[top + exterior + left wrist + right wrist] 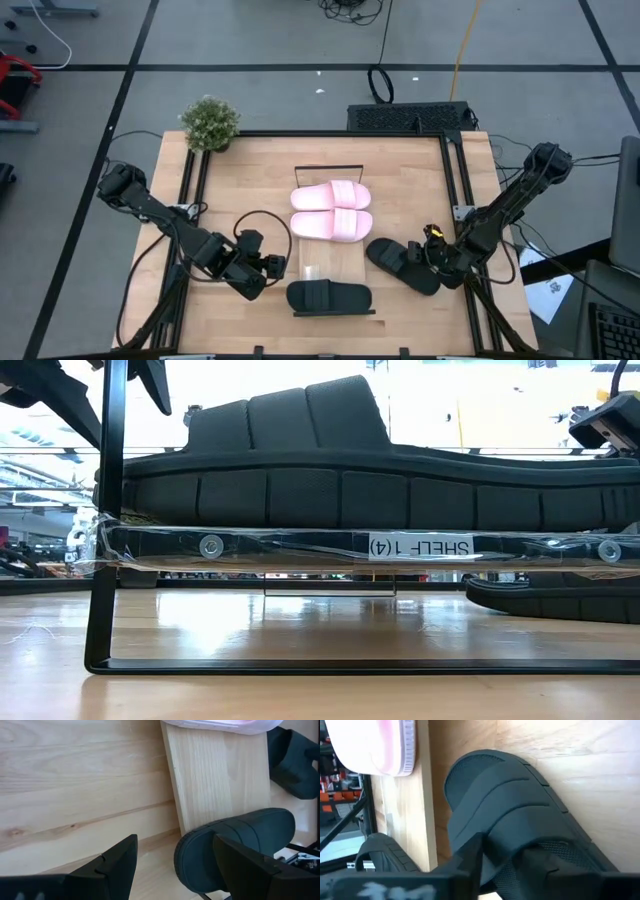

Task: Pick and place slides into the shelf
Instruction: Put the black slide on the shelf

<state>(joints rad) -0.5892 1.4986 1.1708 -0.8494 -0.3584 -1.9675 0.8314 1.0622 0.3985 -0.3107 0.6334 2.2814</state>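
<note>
The shelf (335,262) is a narrow wooden board in the table's middle. Two pink slides (331,210) lie side by side on its far half. One black slide (329,296) rests sole-down across its near end (350,470). A second black slide (398,264) lies on the tabletop just right of the shelf, with my right gripper (433,258) shut on it. My left gripper (266,268) hangs open left of the shelf, its fingers (120,857) apart above the table, just short of the near black slide (235,845). My right gripper holds the second black slide by the strap's rear edge (506,840), near one side. One finger (470,857) stands outside the strap and the other (542,865) over the footbed behind it. The fingers slant down from the table's right. The sole lies on the tabletop.
A potted plant (210,122) stands at the table's far left corner. A black keyboard-like object (410,117) lies beyond the far edge. Black rails (455,190) run along the table's sides. A cable loop (265,232) hangs by my left arm. Bare board shows between the pink slides and the near black slide.
</note>
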